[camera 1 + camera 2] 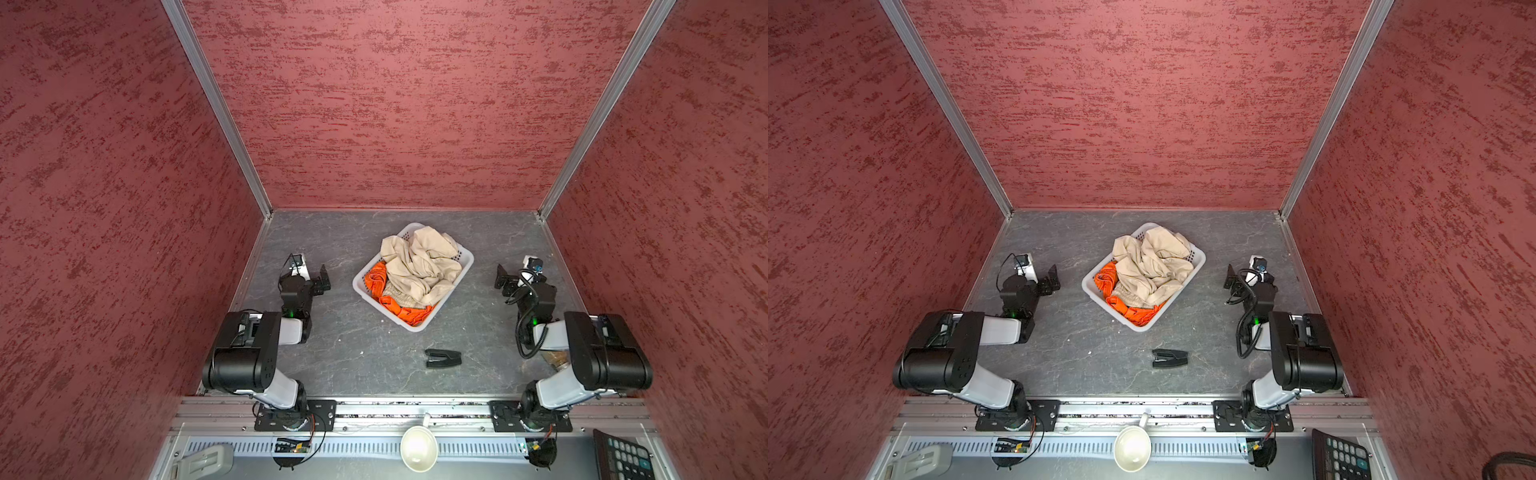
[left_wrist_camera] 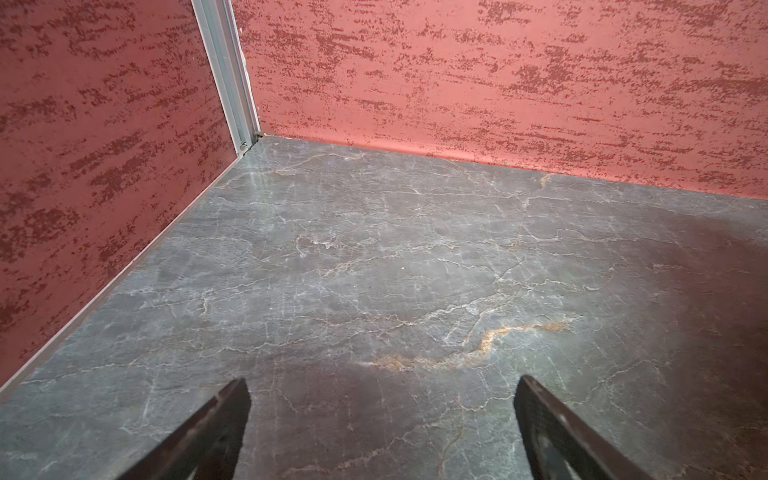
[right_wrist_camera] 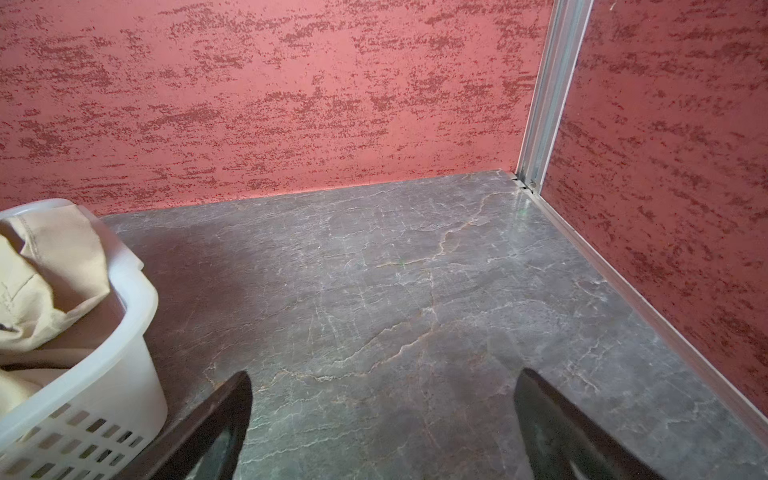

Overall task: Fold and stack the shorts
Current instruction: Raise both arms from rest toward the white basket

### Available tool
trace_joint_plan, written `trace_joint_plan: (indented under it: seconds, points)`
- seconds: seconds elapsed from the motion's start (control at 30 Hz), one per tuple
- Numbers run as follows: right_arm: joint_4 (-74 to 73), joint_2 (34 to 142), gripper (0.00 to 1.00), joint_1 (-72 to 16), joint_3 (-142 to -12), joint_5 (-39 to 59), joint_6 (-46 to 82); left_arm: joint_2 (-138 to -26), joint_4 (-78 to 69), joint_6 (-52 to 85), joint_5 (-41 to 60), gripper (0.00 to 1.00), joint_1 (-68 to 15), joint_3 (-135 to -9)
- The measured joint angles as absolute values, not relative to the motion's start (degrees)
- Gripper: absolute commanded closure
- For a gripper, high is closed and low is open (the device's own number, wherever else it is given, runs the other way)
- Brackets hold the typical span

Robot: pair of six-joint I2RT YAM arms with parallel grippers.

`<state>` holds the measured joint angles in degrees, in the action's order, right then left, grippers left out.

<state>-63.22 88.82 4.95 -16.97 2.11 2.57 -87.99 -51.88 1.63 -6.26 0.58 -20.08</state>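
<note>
Both pairs of shorts lie crumpled in a white perforated basket (image 1: pixel 359 279) (image 1: pixel 1200 258) (image 3: pixel 137 374) at the table's middle back. The beige shorts (image 1: pixel 419 262) (image 1: pixel 1152 262) (image 3: pixel 45 274) are piled on top. The orange shorts (image 1: pixel 376 280) (image 1: pixel 1106 280) show beneath them along the basket's left and front sides. My left gripper (image 1: pixel 323 279) (image 1: pixel 1054 279) (image 2: pixel 382 390) stands open left of the basket, over bare table. My right gripper (image 1: pixel 502 279) (image 1: pixel 1232 282) (image 3: pixel 382 386) stands open right of the basket, nothing between its fingers.
A small black clip-like object (image 1: pixel 442 358) (image 1: pixel 1169 358) lies on the grey marbled table (image 1: pixel 353 353) in front of the basket. Red textured walls close in three sides. A white bowl (image 1: pixel 418 449) and a calculator (image 1: pixel 623 457) sit below the front rail.
</note>
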Motion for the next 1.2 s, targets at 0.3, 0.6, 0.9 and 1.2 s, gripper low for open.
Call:
trace_joint_plan:
  seconds: [0.3,0.6,0.9,1.2]
  points:
    - [-63.22,88.82,0.01,4.95,-16.97,2.11,2.55,-87.99,-51.88,1.63,-6.26,0.01,0.58,-20.08]
    - [-63.22,88.82,0.01,4.95,-16.97,2.11,2.55,-87.99,-51.88,1.63,-5.82,0.01,0.69,-20.08]
    - [-63.22,88.82,0.01,4.95,-16.97,2.11,2.57,-87.99,-51.88,1.65,-4.91,0.01,1.02,-20.16]
    - [-63.24,87.96,0.01,4.95,-16.25,1.65,2.63,-87.22,-49.91,1.69,-5.04,0.01,1.02,-20.67]
